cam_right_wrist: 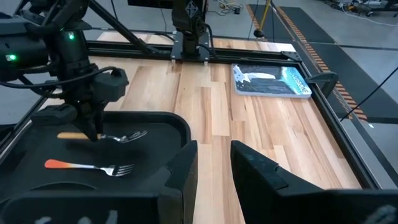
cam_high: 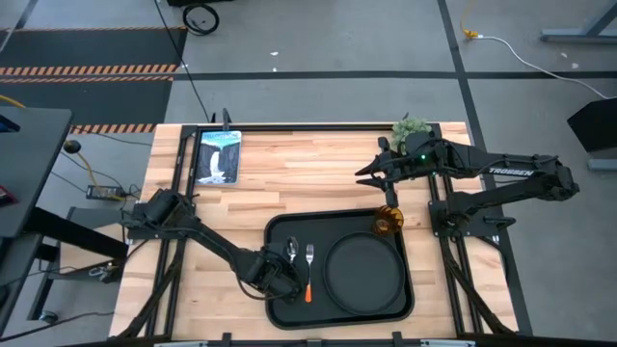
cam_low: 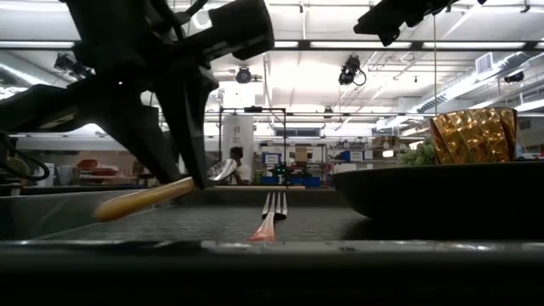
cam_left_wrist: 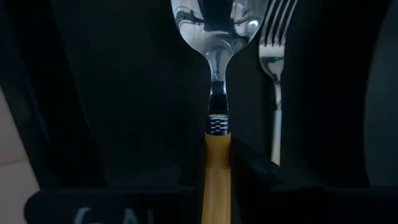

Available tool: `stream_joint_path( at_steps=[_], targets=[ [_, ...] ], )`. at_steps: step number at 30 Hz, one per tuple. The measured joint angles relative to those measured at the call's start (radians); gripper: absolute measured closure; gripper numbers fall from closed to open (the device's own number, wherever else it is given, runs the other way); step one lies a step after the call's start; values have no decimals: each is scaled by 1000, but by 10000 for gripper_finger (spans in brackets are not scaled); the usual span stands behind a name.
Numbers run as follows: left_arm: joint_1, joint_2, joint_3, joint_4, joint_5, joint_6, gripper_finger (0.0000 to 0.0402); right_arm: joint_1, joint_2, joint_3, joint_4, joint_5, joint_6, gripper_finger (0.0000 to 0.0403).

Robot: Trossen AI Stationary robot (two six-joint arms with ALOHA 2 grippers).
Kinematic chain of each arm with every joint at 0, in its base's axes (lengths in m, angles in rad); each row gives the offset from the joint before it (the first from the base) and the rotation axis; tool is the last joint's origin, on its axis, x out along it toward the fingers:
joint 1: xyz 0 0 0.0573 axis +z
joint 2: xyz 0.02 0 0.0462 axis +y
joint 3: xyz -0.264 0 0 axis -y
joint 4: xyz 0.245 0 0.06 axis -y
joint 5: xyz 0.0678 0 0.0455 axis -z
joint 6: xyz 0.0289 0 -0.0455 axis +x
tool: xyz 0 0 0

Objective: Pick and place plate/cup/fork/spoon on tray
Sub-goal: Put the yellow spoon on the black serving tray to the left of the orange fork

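Note:
The black tray (cam_high: pixel 285 229) lies at the table's near middle. On it lie the round black plate (cam_high: pixel 364 273), the red-handled fork (cam_high: pixel 308 275) left of the plate, and the amber cup (cam_high: pixel 388 222), upright at the tray's far right corner. My left gripper (cam_high: pixel 281 279) stands over the tray's left part, shut on the spoon (cam_high: pixel 292 252), whose silver bowl points toward the far edge. My right gripper (cam_high: pixel 364 176) hangs open and empty above the table, beyond the tray's far edge. My left gripper pinches the spoon's yellow-orange handle (cam_left_wrist: pixel 217 163) between its two fingers, close to the end that joins the silver neck. The fingers (cam_low: pixel 189 140) come from above and lie across the handle. The spoon is tilted, bowl (cam_low: pixel 223 170) higher than the handle's free end (cam_low: pixel 115 206), low over the tray floor.
A flat rectangular thing with a waterfall picture (cam_high: pixel 217 156) lies at the table's far left. A green bushy object (cam_high: pixel 413 127) sits at the far right, by the right arm's base. Bare wood shows between the tray and the far edge.

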Motion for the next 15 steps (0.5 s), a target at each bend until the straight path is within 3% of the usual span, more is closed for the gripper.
stream_joint_path(
  at_steps=[15],
  targets=[
    [10,34,-1,13,61,-23,335,0,0,0,-1,0,-2,300]
  ],
)
